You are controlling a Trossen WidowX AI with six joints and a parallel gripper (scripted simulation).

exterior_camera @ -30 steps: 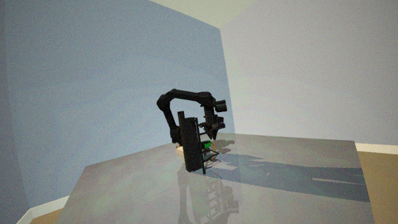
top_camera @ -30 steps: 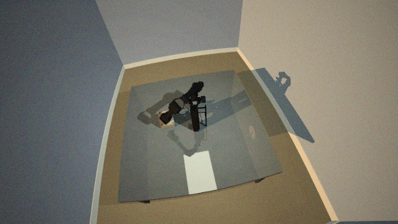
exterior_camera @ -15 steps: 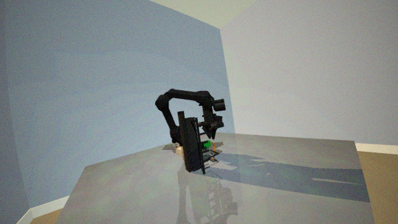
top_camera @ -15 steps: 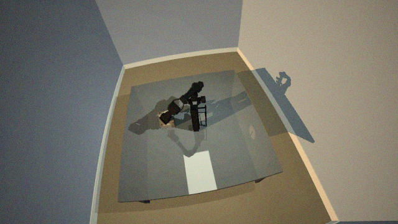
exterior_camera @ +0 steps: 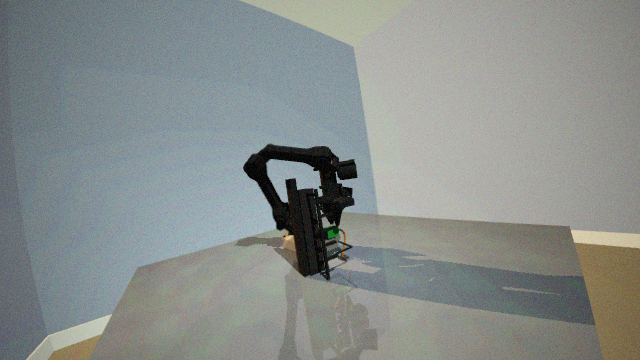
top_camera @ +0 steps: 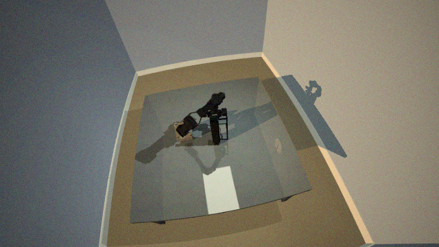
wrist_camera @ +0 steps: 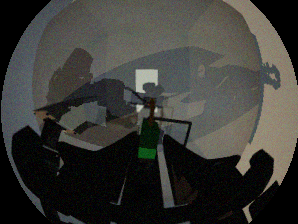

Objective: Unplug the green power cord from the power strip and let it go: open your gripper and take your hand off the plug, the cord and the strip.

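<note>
The green plug lies below and between my fingertips. Its orange-brown cord bends down beside it in the exterior view. My gripper is partly open, pointing down, with the fingers on either side of the plug in the wrist view and a narrow gap showing at its right side. The power strip is not clearly made out; the tall black block and the arm hide much of the area. Whether the plug touches the strip is not visible.
A tall black block stands close beside the gripper, with a thin black wire frame next to it. The arm's base is on a beige plate at the left. All stand on a grey glossy table.
</note>
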